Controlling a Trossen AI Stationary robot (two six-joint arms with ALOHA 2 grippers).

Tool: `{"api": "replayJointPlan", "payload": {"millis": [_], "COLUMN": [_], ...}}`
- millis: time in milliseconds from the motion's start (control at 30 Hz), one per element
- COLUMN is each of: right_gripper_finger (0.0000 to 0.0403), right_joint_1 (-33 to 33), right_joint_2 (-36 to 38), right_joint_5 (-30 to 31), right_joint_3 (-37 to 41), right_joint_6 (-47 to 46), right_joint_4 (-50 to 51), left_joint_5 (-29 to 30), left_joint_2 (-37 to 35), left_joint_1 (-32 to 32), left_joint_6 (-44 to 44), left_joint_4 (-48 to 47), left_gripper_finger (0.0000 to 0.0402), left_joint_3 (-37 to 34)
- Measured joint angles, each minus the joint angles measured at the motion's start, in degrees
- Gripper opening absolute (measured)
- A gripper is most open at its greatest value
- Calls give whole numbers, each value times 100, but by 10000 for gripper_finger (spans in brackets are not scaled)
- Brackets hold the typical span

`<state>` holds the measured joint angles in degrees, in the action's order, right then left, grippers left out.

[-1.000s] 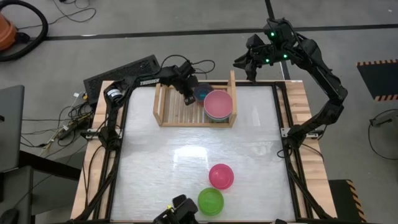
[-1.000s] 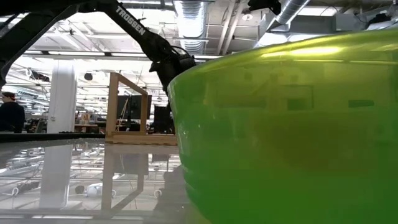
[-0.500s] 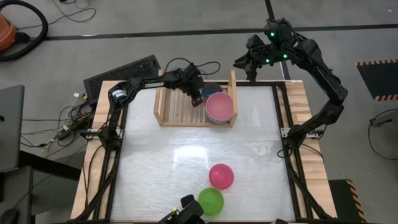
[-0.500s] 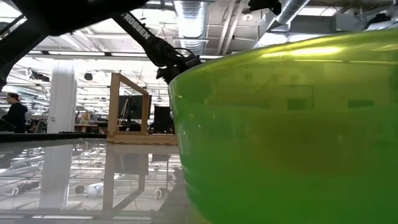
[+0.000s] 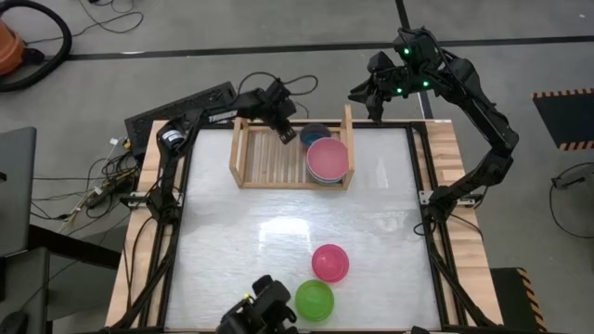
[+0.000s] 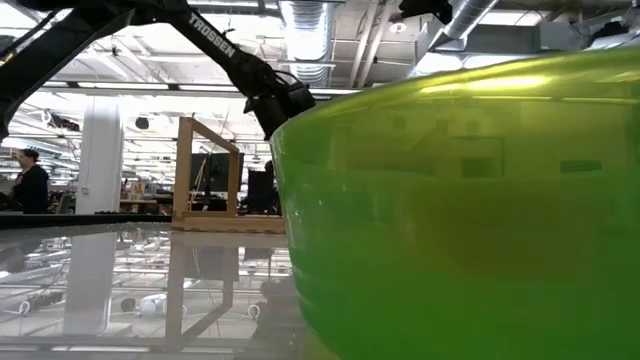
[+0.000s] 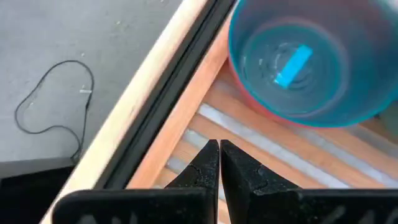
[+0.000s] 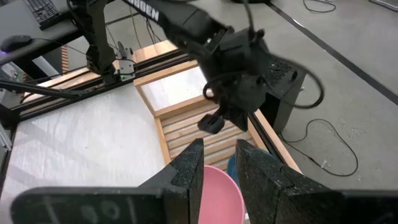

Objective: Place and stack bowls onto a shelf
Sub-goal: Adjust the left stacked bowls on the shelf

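- My left gripper (image 5: pixel 287 135) hovers over the back of the shelf (image 5: pixel 269 181), jaws pressed together on nothing; its wrist view shows the fingertips (image 7: pixel 219 155) meeting above the slats.
- Just past them, a teal bowl (image 7: pixel 311 59) nests in a red-orange bowl (image 7: pixel 273 111) on the slats, a light blue strip lying in its bottom.
- From above, the pink bowl (image 5: pixel 328 160) fills the shelf's right end, with the teal one just behind it.
- My right gripper (image 8: pixel 217 158) is parked high off the table's far right corner, fingers a narrow gap apart, empty.
- The table (image 5: pixel 278 241) is white, glossy, wooden-edged; a magenta bowl (image 5: pixel 329 263) and a lime green bowl (image 5: pixel 314 300) sit close together near the front edge, well apart from the shelf.
- In the low view the lime bowl fills most of the picture; the tabletop mirrors the room.
- Beyond: grey floor, loose cables (image 5: pixel 93 190), a keyboard (image 5: pixel 176 109), ceiling ducts (image 6: pixel 310 25), a white column (image 6: pixel 100 160) and a person (image 6: pixel 30 185) at far left.
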<state>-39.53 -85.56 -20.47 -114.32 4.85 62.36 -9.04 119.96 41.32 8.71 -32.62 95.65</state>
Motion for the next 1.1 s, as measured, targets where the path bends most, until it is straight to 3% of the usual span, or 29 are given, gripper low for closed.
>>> {"api": "replayJointPlan", "payload": {"millis": [133,267,433,567,700,1100], "right_gripper_finger": [119,119,119,119,119,119], "right_joint_1": [0,0,0,-66,-153,-151], "right_joint_2": [0,0,0,0,-2,-2], "right_joint_5": [4,7,7,4,4,4], "right_joint_3": [0,0,129,201,212,212], "right_joint_6": [178,277,272,272,272,296], "right_joint_4": [-1,-2,-62,-62,-81,-156], "left_joint_5": [-922,-1818,-1165,-1093,-523,-460], "left_joint_2": [0,0,11,17,22,17], "left_joint_1": [147,123,-212,-456,-557,-539], "left_joint_6": [40,-156,-213,25,110,47], "left_joint_4": [-395,417,1372,1218,855,849], "left_gripper_finger": [0,0,0,0,0,0], "left_joint_3": [303,237,-37,-118,-139,-637]}}
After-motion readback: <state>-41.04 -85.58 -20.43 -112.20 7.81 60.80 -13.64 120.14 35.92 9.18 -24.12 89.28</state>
